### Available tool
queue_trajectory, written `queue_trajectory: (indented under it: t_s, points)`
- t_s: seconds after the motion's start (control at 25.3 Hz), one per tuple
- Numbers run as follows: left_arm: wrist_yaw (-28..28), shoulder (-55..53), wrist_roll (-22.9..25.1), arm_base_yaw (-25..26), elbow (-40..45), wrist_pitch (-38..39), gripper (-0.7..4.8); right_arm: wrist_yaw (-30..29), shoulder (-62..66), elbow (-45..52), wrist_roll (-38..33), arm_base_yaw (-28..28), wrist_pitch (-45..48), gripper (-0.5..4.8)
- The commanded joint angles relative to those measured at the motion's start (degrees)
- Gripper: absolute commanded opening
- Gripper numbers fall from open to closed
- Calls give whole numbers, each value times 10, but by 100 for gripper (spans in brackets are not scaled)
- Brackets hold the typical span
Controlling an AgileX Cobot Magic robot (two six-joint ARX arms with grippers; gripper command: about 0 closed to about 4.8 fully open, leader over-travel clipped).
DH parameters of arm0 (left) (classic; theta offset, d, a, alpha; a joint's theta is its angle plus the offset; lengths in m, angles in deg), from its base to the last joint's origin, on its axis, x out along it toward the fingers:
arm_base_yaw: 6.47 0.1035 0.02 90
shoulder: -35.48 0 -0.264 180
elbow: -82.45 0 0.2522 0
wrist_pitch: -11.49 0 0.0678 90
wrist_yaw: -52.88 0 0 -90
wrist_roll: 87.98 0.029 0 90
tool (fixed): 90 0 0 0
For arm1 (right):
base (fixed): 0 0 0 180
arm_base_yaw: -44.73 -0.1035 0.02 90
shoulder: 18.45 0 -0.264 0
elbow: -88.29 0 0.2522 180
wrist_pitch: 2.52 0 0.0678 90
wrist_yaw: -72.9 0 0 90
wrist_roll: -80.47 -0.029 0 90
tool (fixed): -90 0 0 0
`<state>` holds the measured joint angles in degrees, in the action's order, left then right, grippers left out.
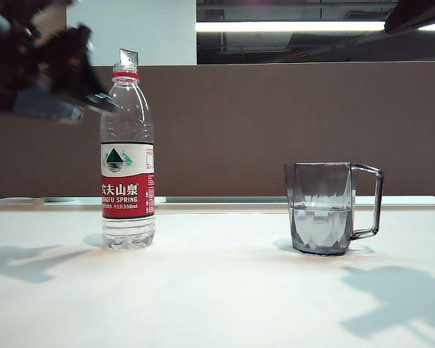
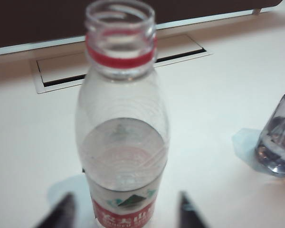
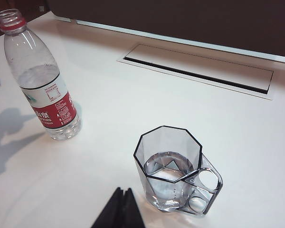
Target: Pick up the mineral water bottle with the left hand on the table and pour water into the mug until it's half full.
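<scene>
The white table (image 1: 217, 290) carries two things, well apart. The mineral water bottle (image 1: 127, 159) stands upright and uncapped on the left in the exterior view, its red-and-white label facing forward. The smoky-grey mug (image 1: 322, 208) stands upright on the right, handle turned away from the bottle, with water in it about halfway up. A long rectangular slot panel (image 3: 199, 71) sits flush in the tabletop behind them.

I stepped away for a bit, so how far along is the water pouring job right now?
Done, it seems: the mug holds water to about half, and the mineral water bottle stands upright, uncapped, on the table. In hand: nothing; the left pincer is open and clear of the bottle, and the right pincer sits shut near the mug. Left: probably only backing away.
</scene>
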<state>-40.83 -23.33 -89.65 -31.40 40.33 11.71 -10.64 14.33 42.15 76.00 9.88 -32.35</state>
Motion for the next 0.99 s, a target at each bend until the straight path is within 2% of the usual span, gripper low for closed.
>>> queue_trajectory:
  t_s: [0.04,0.32,0.4,0.51,0.75,0.91,0.99]
  points:
    - [-2,70,-25,-1,-1,64,-6,1,-2,-2,2,0,9,-8]
    - [-2,267,-38,-1,-1,197,-6,1,-2,-2,2,0,9,-8]
    - [-2,301,-37,-1,0,208,-6,1,-2,-2,2,0,9,-8]
    - [-2,356,-34,-1,9,203,-6,1,-2,-2,2,0,9,-8]
    - [-2,420,-21,9,96,131,-6,1,-2,-2,2,0,9,-8]
    - [-2,460,-16,56,138,128,-6,1,-2,-2,2,0,9,-8]
    - [-2,502,-17,91,160,98,-6,1,-2,-2,2,0,9,-8]
